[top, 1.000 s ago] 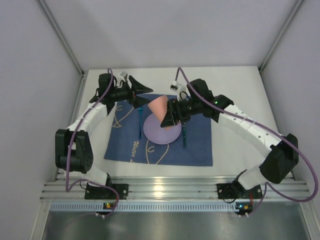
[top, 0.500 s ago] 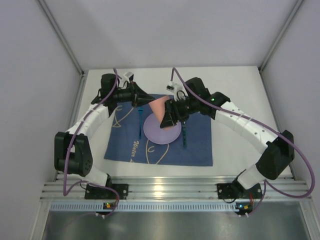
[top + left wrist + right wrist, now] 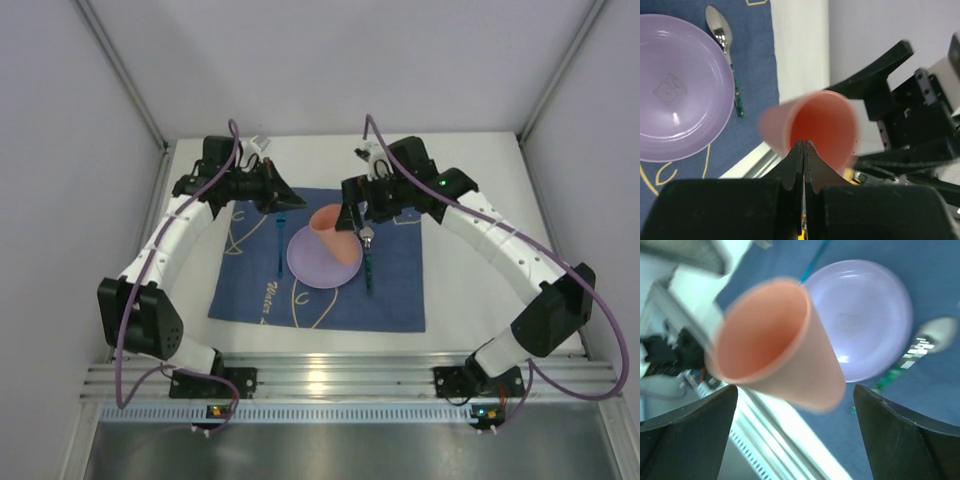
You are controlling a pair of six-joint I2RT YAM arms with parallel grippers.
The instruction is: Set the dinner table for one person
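A pink cup (image 3: 333, 230) tilts over the far edge of the lilac plate (image 3: 320, 265), blurred in both wrist views. My right gripper (image 3: 353, 220) stands open around the cup (image 3: 775, 345) and neither finger touches it. My left gripper (image 3: 299, 204) is shut and empty, its tips (image 3: 804, 144) just short of the cup's mouth (image 3: 822, 125). The plate lies on a blue mat (image 3: 390, 295) on the white dinner table (image 3: 470, 290). A teal-handled fork (image 3: 279, 245) lies left of the plate, a spoon (image 3: 370, 262) right of it.
Grey walls close in the table on three sides. A ridged aluminium rail (image 3: 340, 380) runs along the near edge by the arm bases. Cables loop above both wrists.
My right gripper has opened and let go of the cup, which now tips over the plate. My left gripper has closed on nothing. Both wrists have drawn apart a little.
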